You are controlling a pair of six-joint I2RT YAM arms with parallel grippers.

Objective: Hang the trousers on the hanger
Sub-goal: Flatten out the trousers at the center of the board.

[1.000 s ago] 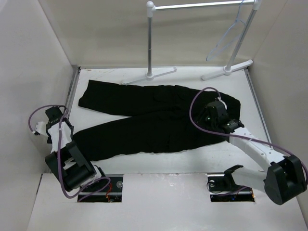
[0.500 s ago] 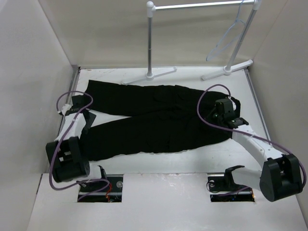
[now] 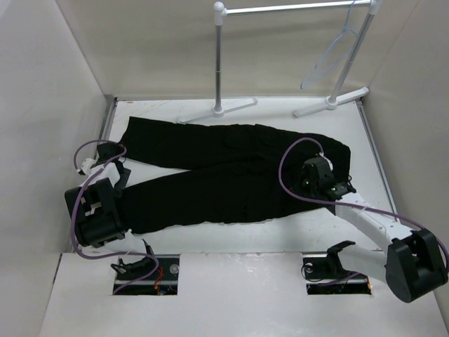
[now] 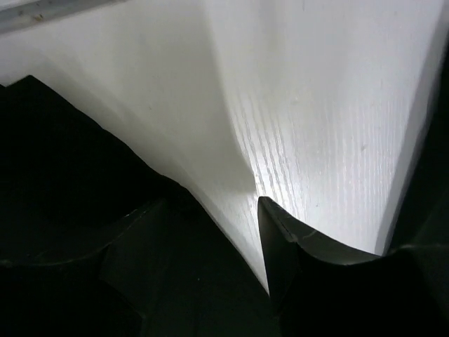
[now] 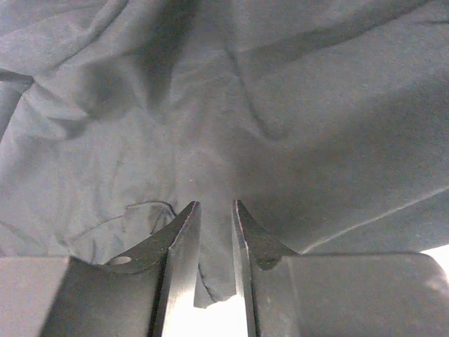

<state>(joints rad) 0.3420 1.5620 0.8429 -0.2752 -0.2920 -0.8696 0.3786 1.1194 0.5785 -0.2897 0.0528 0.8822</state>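
The black trousers (image 3: 224, 175) lie flat across the table, waist at the right and both legs running left. In the top view my left gripper (image 3: 116, 167) sits low between the two leg ends. The left wrist view shows this left gripper (image 4: 209, 203) open, one finger over the black cloth (image 4: 56, 161) and the other over bare table. My right gripper (image 3: 312, 179) is at the waist end. In the right wrist view the right gripper (image 5: 215, 205) is part open above the cloth (image 5: 210, 105). The pale hanger (image 3: 330, 56) hangs on the rack at the back right.
The white rack (image 3: 219, 56) stands at the back with T-shaped feet (image 3: 217, 111) on the table just beyond the trousers. White walls close in the left, right and back sides. Purple cables loop from both wrists.
My left arm has swung in from the left wall to the leg ends and dropped low. My right gripper moved to the waist's right edge, then came back nearer and left.
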